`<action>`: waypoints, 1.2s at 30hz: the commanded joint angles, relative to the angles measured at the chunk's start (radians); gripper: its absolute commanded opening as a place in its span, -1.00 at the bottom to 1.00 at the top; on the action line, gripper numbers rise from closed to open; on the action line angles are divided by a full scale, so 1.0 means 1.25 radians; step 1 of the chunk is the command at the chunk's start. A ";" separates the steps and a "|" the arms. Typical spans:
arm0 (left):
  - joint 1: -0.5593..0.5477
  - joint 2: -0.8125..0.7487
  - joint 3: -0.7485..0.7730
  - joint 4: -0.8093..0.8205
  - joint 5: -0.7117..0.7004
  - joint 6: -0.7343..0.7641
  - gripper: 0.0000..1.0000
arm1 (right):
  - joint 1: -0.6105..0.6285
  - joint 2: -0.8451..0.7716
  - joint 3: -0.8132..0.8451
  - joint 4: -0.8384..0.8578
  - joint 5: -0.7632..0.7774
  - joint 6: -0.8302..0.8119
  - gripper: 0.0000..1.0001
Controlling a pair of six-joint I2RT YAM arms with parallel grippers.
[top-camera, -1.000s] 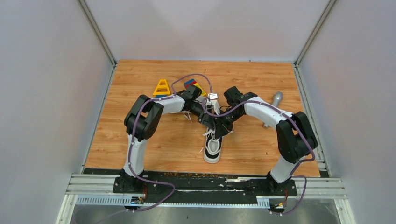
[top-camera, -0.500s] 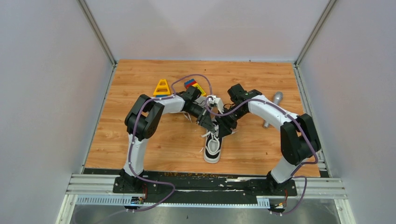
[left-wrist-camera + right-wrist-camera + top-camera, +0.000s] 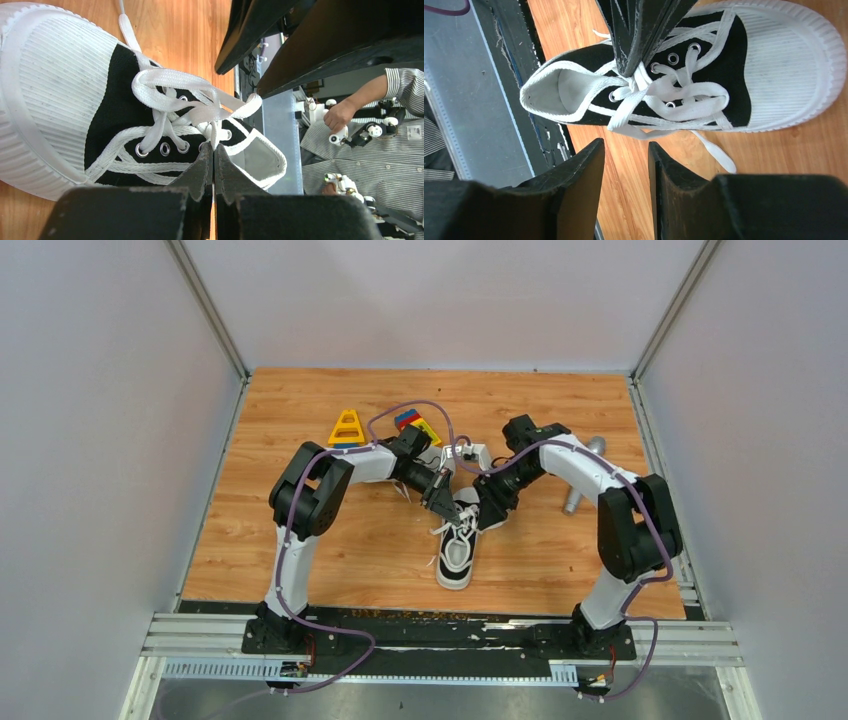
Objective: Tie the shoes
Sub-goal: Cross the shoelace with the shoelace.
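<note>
One black canvas shoe with a white toe cap lies toe toward the arms' bases; the other shoe is hidden. In the left wrist view my left gripper is shut on a strand of the white lace just above the eyelets, beside the loose crossing of laces. My right gripper stands open over bare wood beside the shoe, with nothing between its fingers. The right wrist view also shows the left gripper's fingers pinching the lace from above. From the top, left gripper and right gripper flank the shoe's opening.
A yellow triangular toy block and a colourful block sit behind the left arm. A grey metal cylinder lies behind the right arm. Grey walls close in the wooden table on three sides.
The right gripper has opened and drawn back to the right, away from the laces. The left gripper has stayed shut on the lace and shifted only slightly.
</note>
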 commanded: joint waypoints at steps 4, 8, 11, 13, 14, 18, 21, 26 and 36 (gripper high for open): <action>0.001 0.003 0.019 -0.004 0.033 0.002 -1.00 | 0.000 0.066 0.072 0.001 -0.119 -0.017 -0.24; 0.000 0.000 0.020 -0.007 0.049 0.002 -1.00 | 0.002 0.082 0.081 0.041 -0.107 -0.004 -0.31; 0.001 0.002 0.023 -0.007 0.049 0.002 -1.00 | 0.003 0.097 0.101 0.042 -0.117 0.005 -0.54; 0.001 0.004 0.025 0.000 0.045 -0.007 -1.00 | 0.006 0.101 0.106 0.038 -0.129 0.009 -0.69; 0.001 0.007 0.028 0.008 0.044 -0.022 -1.00 | 0.008 0.101 0.106 0.035 -0.131 0.009 -0.80; 0.000 0.016 0.030 0.062 0.045 -0.087 -1.00 | 0.024 0.081 0.094 0.035 -0.137 0.022 -0.97; 0.001 0.013 0.013 0.140 0.053 -0.157 -1.00 | 0.045 0.056 0.071 0.040 -0.124 0.016 -0.97; 0.001 0.009 -0.003 0.227 0.067 -0.220 -1.00 | 0.083 0.036 0.037 0.064 -0.066 0.003 -0.95; 0.001 0.028 0.071 -0.070 0.100 0.077 -1.00 | 0.086 0.029 0.027 0.110 0.005 0.020 -0.90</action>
